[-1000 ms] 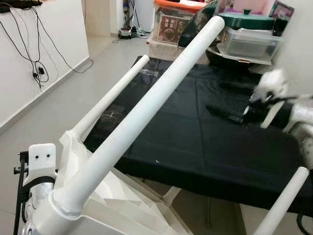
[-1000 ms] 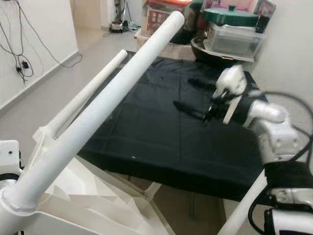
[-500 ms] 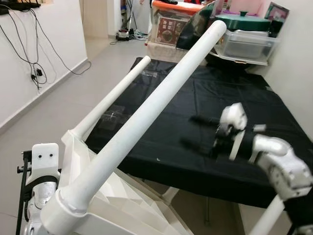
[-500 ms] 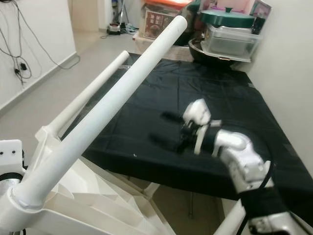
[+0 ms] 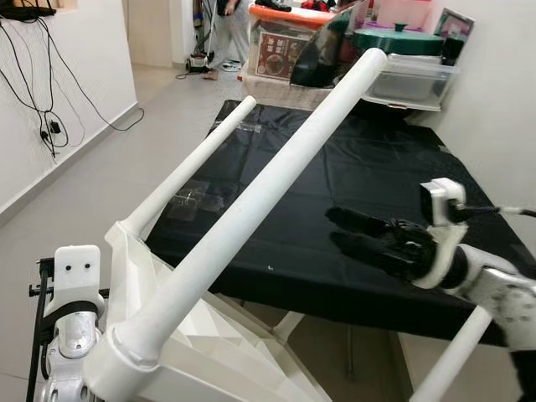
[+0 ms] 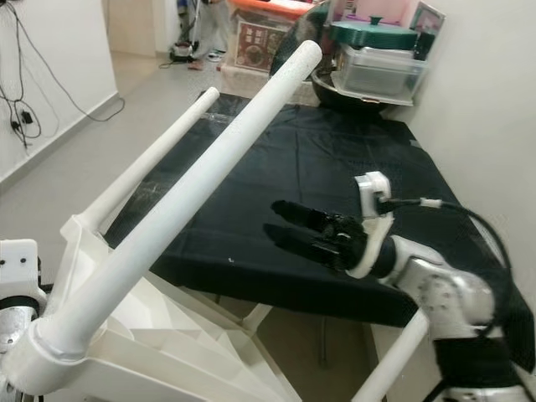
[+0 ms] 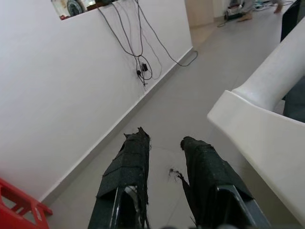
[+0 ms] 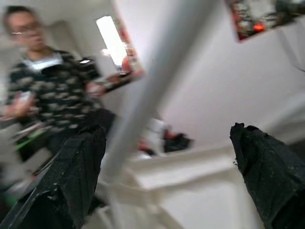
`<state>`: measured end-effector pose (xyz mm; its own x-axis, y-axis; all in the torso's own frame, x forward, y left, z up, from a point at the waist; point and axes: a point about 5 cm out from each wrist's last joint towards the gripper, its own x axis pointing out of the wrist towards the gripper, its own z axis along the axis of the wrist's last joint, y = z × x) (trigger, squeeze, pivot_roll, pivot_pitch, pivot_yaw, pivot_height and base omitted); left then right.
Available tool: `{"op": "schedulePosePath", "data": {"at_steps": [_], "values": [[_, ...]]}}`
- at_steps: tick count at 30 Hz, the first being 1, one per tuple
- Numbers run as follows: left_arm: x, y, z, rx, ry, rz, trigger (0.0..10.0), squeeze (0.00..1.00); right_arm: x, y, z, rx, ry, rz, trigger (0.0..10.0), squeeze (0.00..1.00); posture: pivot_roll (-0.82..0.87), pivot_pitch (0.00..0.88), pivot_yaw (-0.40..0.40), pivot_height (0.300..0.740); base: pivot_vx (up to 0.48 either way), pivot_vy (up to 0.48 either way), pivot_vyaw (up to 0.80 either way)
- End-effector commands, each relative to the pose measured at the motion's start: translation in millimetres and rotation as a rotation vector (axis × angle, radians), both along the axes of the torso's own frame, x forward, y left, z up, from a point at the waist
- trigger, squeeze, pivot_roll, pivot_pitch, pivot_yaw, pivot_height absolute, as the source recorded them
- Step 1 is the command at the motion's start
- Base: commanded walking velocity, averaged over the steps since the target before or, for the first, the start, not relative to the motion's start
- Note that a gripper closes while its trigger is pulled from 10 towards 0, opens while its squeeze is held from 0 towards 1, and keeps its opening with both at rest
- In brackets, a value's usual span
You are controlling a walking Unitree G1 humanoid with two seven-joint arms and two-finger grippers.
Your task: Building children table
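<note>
Counts: 1 white table (image 5: 218, 352), upside down at 7 o'clock in head views. 4 legs seen: long leg (image 5: 251, 201) running from 7 toward 1 o'clock, thinner leg (image 5: 188, 167) beside it toward 11, third leg (image 5: 452, 356) at 5 o'clock, short part of the fourth under the cloth's front edge. 1 black cloth (image 5: 335, 193) over a low surface behind the legs. 2 lidded bins (image 5: 402, 75) stacked at 1 o'clock, cables (image 5: 46, 126) on wall at 10 o'clock. 1 person (image 8: 52, 90), blurred, seen past the long leg in R wrist view.

Right gripper (image 5: 352, 230) at 3 o'clock, over the cloth, pointing toward the long leg but apart from it. Fingers spread wide, holding nothing; in R wrist view the long leg sits in the gap between them.

Left gripper (image 7: 164, 143) low beside the table edge, fingers a narrow gap apart, nothing between.

Vs 1.0 s ago: right gripper had come down from ~2 o'clock and closer to the long leg. Table, legs as before.
</note>
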<state>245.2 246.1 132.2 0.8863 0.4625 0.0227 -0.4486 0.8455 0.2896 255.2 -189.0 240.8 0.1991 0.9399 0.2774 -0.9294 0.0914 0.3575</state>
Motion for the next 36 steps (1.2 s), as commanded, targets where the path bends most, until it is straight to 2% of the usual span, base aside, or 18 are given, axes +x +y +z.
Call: {"op": "schedulePosePath", "data": {"at_steps": [1,2,3,7,11,13,15,16,18,25,26,28,29,30,31,33,34,36], "values": [[8.7,-11.4,13.4,0.025,-0.065,-0.065,10.0,0.00,-5.6,8.9,8.8,0.046,0.020,0.049,10.0,0.00,-0.01,0.000,-0.075,0.740,0.000,0.000,0.00],[9.8,-12.5,15.1,0.027,-0.069,-0.069,10.0,0.00,-8.1,28.4,24.5,0.158,0.026,0.101,10.0,0.00,0.00,0.000,-0.077,0.740,0.000,0.000,0.00],[9.8,-12.5,15.1,0.027,-0.069,-0.069,10.0,0.00,-8.1,28.4,24.5,0.158,0.026,0.101,10.0,0.00,0.00,0.000,-0.077,0.740,0.000,0.000,0.00],[9.4,-9.8,16.2,0.033,-0.069,-0.067,10.0,0.00,-7.0,47.3,41.0,0.251,0.056,0.130,10.0,0.00,0.01,0.000,-0.078,0.740,0.000,0.000,0.00],[9.3,-8.5,16.2,0.036,-0.069,-0.065,10.0,0.00,-3.4,54.0,43.3,0.263,0.091,0.132,10.0,0.00,0.01,0.000,-0.080,0.740,0.000,0.000,0.00],[10.7,-10.2,16.7,0.036,-0.072,-0.064,10.0,0.00,7.0,67.7,37.7,0.221,0.155,0.080,10.0,0.00,0.01,0.000,-0.092,0.740,0.000,0.000,0.00],[11.5,-12.2,17.1,0.035,-0.076,-0.063,10.0,0.00,11.7,73.7,33.4,0.197,0.201,0.051,10.0,0.00,0.01,0.000,-0.092,0.740,0.000,0.000,0.00],[11.5,-12.2,17.1,0.035,-0.076,-0.063,10.0,0.00,11.7,73.7,33.4,0.197,0.201,0.051,10.0,0.00,0.01,0.000,-0.092,0.740,0.000,0.000,0.00],[8.8,-11.9,15.3,0.037,-0.072,-0.057,10.0,0.00,18.1,68.8,26.5,0.140,0.212,-0.024,10.0,0.00,0.02,0.000,-0.099,0.740,0.000,0.000,0.00],[3.4,-8.6,12.0,0.038,-0.061,-0.044,10.0,0.00,24.0,62.2,22.9,0.082,0.207,-0.114,10.0,0.00,0.02,0.000,-0.104,0.740,0.000,0.000,0.00],[1.3,-8.4,11.1,0.035,-0.057,-0.040,10.0,0.00,22.8,64.3,16.4,0.022,0.182,-0.144,10.0,0.00,0.02,0.000,-0.102,0.740,0.000,0.000,0.00],[1.1,-8.6,11.1,0.034,-0.057,-0.040,10.0,0.00,22.0,65.8,14.1,0.003,0.176,-0.150,10.0,0.00,0.02,0.000,-0.102,0.740,0.000,0.000,0.00],[0.8,-9.6,10.7,0.032,-0.056,-0.042,10.0,0.00,23.9,68.5,5.0,-0.059,0.160,-0.201,10.0,0.00,0.02,0.000,-0.102,0.740,0.000,0.000,0.00],[0.8,-9.6,10.7,0.032,-0.056,-0.042,10.0,0.00,23.9,68.5,5.0,-0.059,0.160,-0.201,10.0,0.00,0.02,0.000,-0.102,0.740,0.000,0.000,0.00],[0.2,-11.8,9.6,0.032,-0.049,-0.049,10.0,0.00,28.1,71.9,-9.1,-0.140,0.156,-0.287,10.0,0.00,0.02,0.000,-0.100,0.740,0.000,0.000,0.00],[-0.8,-14.3,7.8,0.030,-0.039,-0.058,10.0,0.00,34.5,72.6,-22.0,-0.209,0.132,-0.394,10.0,0.00,0.02,0.000,-0.100,0.740,0.000,0.000,0.00],[-0.8,-14.3,7.8,0.030,-0.039,-0.058,10.0,0.00,34.5,72.6,-22.0,-0.209,0.132,-0.394,10.0,0.00,0.02,0.000,-0.100,0.740,0.000,0.000,0.00],[-2.8,-16.0,5.9,0.023,-0.032,-0.066,10.0,0.00,43.6,71.3,-38.2,-0.329,0.112,-0.534,10.0,0.00,0.02,0.000,-0.094,0.740,0.000,0.000,0.00]]}}
